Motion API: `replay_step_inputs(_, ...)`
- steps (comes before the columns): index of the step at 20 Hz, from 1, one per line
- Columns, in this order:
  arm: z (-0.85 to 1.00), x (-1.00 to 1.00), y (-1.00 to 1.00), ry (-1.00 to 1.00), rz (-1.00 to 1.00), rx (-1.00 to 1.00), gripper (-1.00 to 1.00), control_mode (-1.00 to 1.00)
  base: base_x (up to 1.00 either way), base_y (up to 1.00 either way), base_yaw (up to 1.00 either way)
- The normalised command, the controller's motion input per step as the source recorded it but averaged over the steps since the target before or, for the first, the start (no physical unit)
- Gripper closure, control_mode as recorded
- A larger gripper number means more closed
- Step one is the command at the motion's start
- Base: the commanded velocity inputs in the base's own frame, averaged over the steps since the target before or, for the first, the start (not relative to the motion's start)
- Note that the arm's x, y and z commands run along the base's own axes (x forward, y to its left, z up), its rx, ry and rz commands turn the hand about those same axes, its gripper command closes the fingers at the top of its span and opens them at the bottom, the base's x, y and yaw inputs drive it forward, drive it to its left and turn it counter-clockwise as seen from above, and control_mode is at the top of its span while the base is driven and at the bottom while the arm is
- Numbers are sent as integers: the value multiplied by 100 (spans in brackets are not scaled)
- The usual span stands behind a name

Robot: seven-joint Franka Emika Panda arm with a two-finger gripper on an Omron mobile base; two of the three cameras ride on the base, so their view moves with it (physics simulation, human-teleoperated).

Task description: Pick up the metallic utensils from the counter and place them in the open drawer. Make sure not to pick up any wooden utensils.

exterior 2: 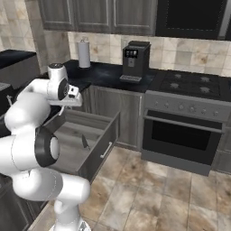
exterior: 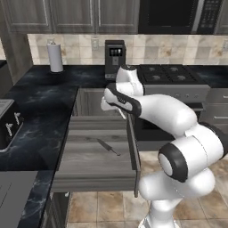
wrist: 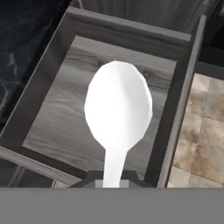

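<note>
No legible text or labels anywhere.

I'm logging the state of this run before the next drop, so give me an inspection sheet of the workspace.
Surface: black marbled counter, glossy, wrapping the corner.
Job's things: silver-white spoon held head-out over the open drawer; a slim dark utensil lies on the drawer's floor. Orange and wooden utensils: nothing seen.
Clutter: paper towel roll and coffee machine at the back wall; toaster on the left counter.
Grippers: gripper shut on the spoon's handle, above the drawer.
Cables: nothing seen.
Surroundings: stove with oven right of the drawer, microwave above it, grey cabinets, tiled floor.
</note>
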Motion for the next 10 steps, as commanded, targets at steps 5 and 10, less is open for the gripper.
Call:
replay_step_inputs(5,-97,9,34,2,0,-7,100,-100,0,0,0)
replay_step_inputs(10,-77,4,5,8,2,-4,100,-100,0,0,0)
